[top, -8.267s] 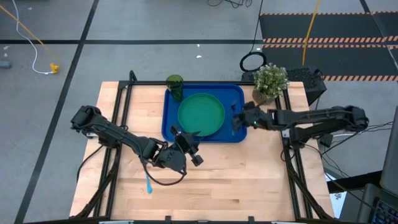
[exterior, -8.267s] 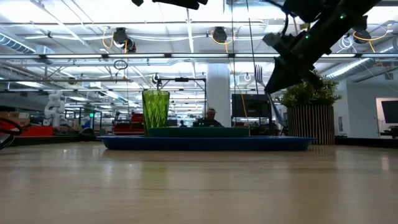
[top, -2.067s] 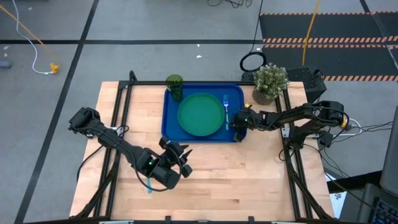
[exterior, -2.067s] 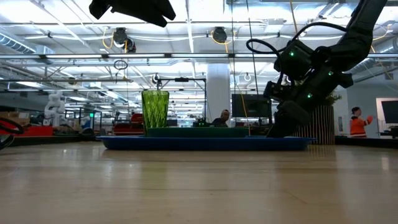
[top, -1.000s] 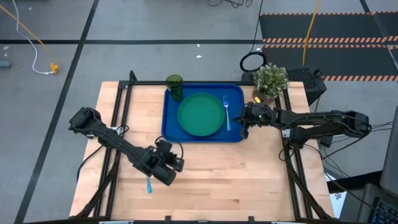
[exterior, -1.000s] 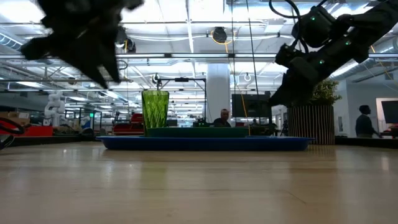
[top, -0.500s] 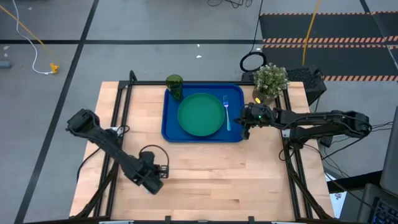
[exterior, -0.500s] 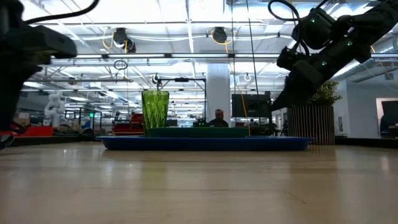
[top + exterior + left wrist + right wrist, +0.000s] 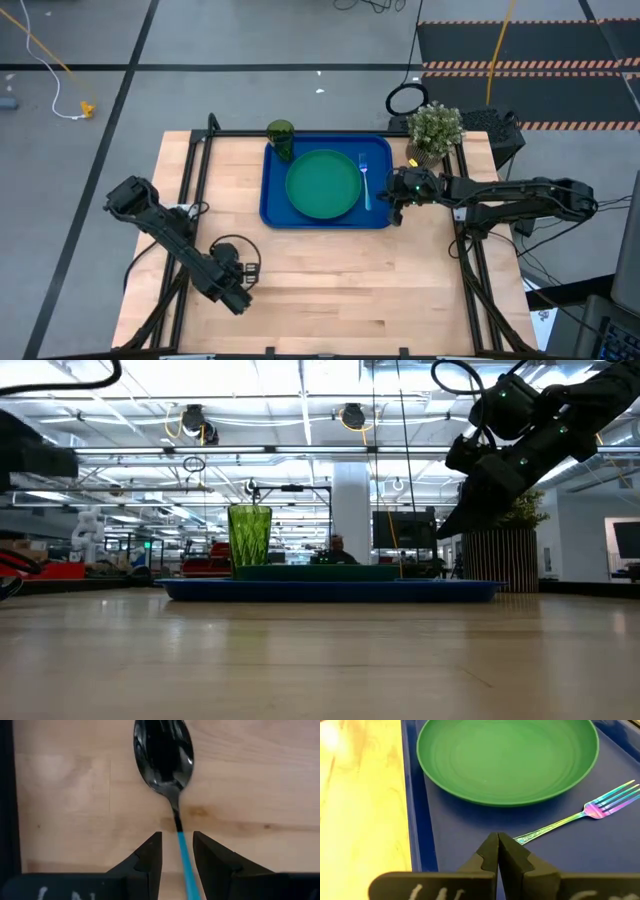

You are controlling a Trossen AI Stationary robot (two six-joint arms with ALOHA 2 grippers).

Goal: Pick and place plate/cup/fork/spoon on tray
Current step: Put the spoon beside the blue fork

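Observation:
The spoon (image 9: 165, 765) lies flat on the bare wood near the table's front left, its dark bowl away from my left gripper (image 9: 177, 847). That gripper (image 9: 235, 285) points down over it, open, one finger on each side of the light-blue handle (image 9: 186, 860) where it joins the dark neck. The green plate (image 9: 323, 183), the cup (image 9: 281, 135) and the fork (image 9: 364, 178) rest on the blue tray (image 9: 275, 205). My right gripper (image 9: 498, 847) is shut and hovers over the tray's right edge (image 9: 390, 205), near the fork's handle end.
A potted plant (image 9: 435, 130) stands at the table's far right corner, just behind my right arm. Black frame rails run along the table's left and right sides. Bare wood stretches across the near half of the table (image 9: 380, 290).
My left gripper has swung toward the table's left and near edge and come down, rolling and tipping until it points down over the spoon. The spoon, plate and cup lie as before, but the fork now lies on the tray.

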